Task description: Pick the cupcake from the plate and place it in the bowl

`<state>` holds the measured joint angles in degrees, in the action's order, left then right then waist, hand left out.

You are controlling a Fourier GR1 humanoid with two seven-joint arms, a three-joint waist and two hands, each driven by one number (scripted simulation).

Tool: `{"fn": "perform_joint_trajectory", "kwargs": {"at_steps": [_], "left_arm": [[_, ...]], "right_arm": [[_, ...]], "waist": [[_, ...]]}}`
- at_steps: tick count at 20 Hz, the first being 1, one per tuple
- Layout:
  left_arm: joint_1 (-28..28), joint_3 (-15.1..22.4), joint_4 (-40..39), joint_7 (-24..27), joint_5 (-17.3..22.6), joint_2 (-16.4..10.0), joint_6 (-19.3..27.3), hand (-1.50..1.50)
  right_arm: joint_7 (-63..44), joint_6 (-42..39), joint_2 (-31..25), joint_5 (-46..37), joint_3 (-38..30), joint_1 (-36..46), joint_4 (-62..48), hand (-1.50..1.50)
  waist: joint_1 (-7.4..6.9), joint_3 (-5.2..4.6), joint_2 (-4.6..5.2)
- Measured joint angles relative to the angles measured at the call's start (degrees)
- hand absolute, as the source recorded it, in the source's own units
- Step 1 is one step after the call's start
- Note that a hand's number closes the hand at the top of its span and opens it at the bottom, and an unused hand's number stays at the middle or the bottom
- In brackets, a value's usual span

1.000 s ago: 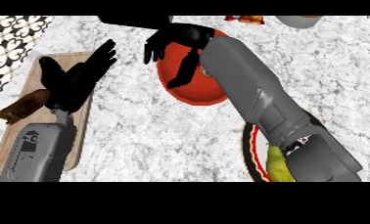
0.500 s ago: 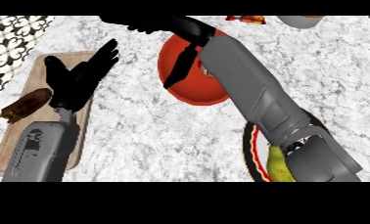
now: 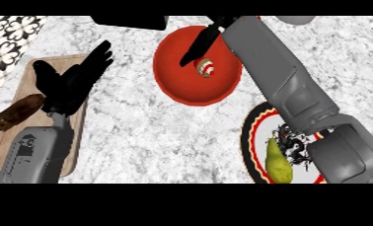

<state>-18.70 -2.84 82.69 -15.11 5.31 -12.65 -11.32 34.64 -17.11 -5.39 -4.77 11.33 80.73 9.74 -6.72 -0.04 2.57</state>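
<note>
- I see the pale marbled surface (image 3: 146,136) filling the view.
- The right forearm (image 3: 284,77) crosses it from the lower right up toward the top centre.
- A wooden board (image 3: 62,62) lies along the left side.
- The red bowl (image 3: 175,84) sits at upper centre, well apart from the board.
- A round plate (image 3: 251,141) with a patterned rim sits at lower right, partly under the forearm.
- My left hand (image 3: 69,87) rests over the board, fingers straight and spread.
- My right hand (image 3: 198,47) reaches over the bowl, fingers stretched out and holding nothing; their tips are just beside the cupcake.
- A green pear (image 3: 278,160) lies on the plate.
- A brown item (image 3: 20,113) lies at the board's left edge.
- The cupcake (image 3: 206,67) sits inside the bowl.
</note>
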Motion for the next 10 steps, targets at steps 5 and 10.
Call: {"fn": "perform_joint_trajectory", "kwargs": {"at_steps": [5,10], "left_arm": [[0.07,-0.38,0.17,0.08,0.02,-0.18,0.11,0.0],[0.49,-0.82,1.02,-0.35,0.42,-0.51,0.0,0.0]], "right_arm": [[6.75,-6.43,-7.09,-0.3,-0.28,0.38,0.37,-1.5],[9.22,-9.96,-13.69,0.19,-0.76,-0.91,1.86,-1.5]], "waist": [[0.35,0.08,0.24],[0.8,0.18,0.23]]}}
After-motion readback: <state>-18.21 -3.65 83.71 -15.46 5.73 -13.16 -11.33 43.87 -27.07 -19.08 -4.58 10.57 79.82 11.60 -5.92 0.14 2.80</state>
